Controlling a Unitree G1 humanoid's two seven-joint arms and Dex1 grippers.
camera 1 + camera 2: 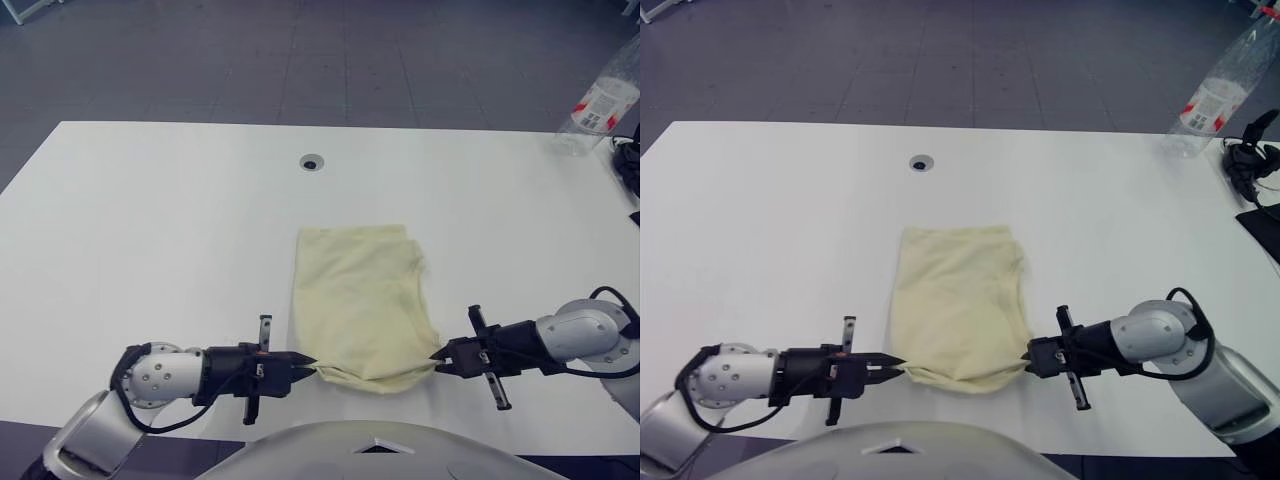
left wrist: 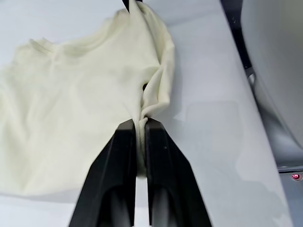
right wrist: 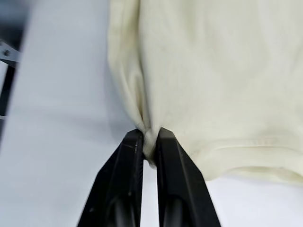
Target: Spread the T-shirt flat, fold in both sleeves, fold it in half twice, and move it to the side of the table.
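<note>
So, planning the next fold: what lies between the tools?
The near edge of the shirt, pinched by the left tool and right tool; the left eye view shows it.

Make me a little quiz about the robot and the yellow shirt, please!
1. True or false: the left jaws and the right jaws are both shut on the T-shirt.
2. Pick one. Where on the T-shirt do they pinch? A: the far edge. B: the two near corners. C: the middle.
3. Fill the gap: at the far right corner of the table there is a clear plastic ____.

Key: 1 true. 2 B. 3 bottle.
</note>
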